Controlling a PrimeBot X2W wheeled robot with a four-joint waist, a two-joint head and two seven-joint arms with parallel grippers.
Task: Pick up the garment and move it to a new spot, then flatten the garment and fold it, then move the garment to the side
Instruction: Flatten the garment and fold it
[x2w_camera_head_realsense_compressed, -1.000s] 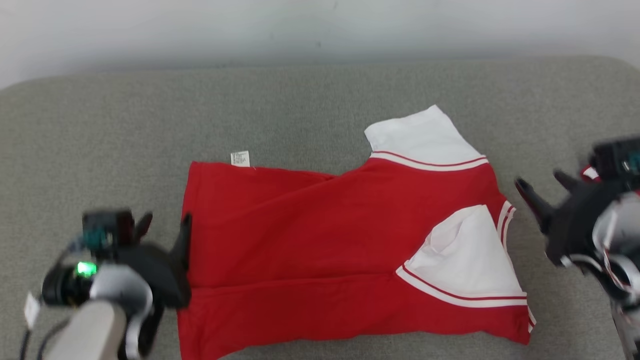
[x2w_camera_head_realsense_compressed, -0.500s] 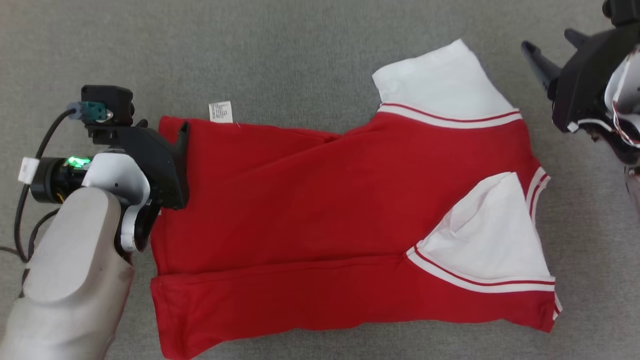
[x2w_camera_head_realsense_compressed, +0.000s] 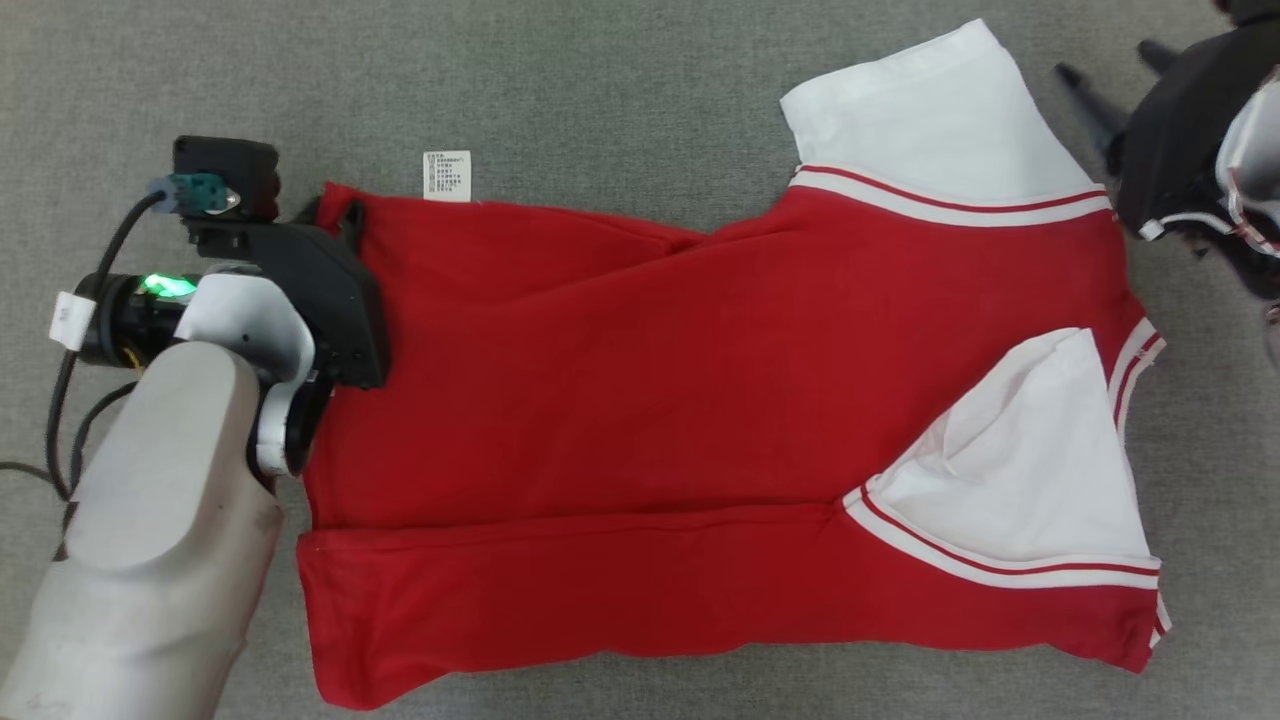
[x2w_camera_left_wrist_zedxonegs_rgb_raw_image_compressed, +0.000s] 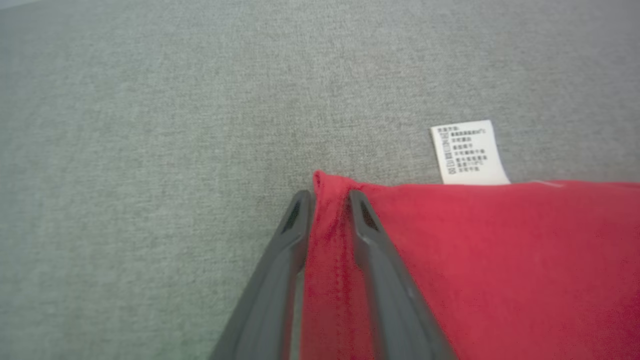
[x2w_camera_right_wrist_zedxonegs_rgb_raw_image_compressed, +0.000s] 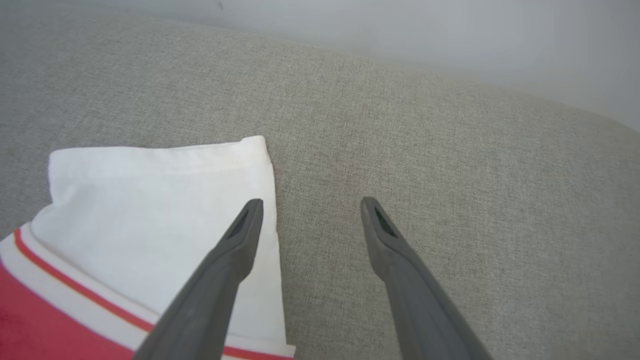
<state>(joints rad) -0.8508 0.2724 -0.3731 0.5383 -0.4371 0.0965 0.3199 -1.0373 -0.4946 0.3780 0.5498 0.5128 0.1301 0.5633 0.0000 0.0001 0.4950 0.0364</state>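
So, left gripper (x2w_camera_left_wrist_zedxonegs_rgb_raw_image_compressed: 329, 197) pinches the corner of the red garment (x2w_camera_head_realsense_compressed: 640, 400), spread on the grey cushion (x2w_camera_head_realsense_compressed: 600, 80), just beside the care label (x2w_camera_head_realsense_compressed: 447, 176), likely to fold; right gripper (x2w_camera_right_wrist_zedxonegs_rgb_raw_image_compressed: 311, 202) gapes over the white sleeve (x2w_camera_right_wrist_zedxonegs_rgb_raw_image_compressed: 125, 200), far from that label.

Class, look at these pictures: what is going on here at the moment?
A two-armed robot is working on a red and white shirt lying on a grey fabric surface. Its left gripper pinches the shirt's red corner near the white care label. Its right gripper hangs open at the white sleeve, holding nothing.
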